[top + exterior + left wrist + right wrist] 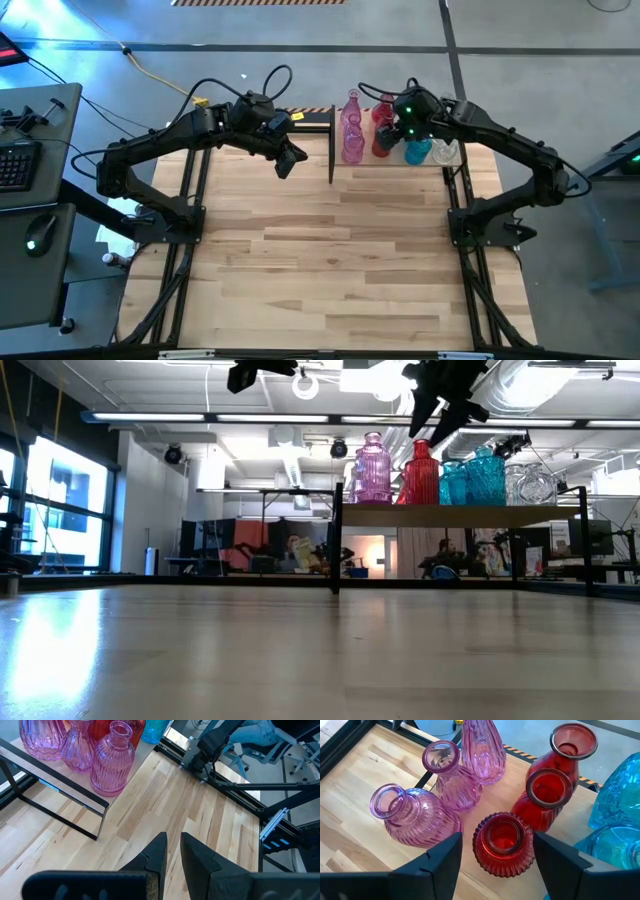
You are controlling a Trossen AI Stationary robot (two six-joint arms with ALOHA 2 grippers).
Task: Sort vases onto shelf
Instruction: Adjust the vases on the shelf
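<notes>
Right pincer (496,855) spread astride a ribbed red vase (503,843), turquoise vases (620,795) cut off

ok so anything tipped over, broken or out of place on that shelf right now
Nothing stands out. The pink vases, red vases and blue vases all stand upright on the shelf, grouped by colour. The right pincer straddles a red vase, jaws open; the left pincer hangs shut above the table.

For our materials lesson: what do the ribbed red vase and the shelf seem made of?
Ribbed red vase: apparently glass, glossy and translucent; light passes through its fluted walls. Shelf: seemingly pale wood with a matt finish and visible grain, edged by black bars that look like metal.
</notes>
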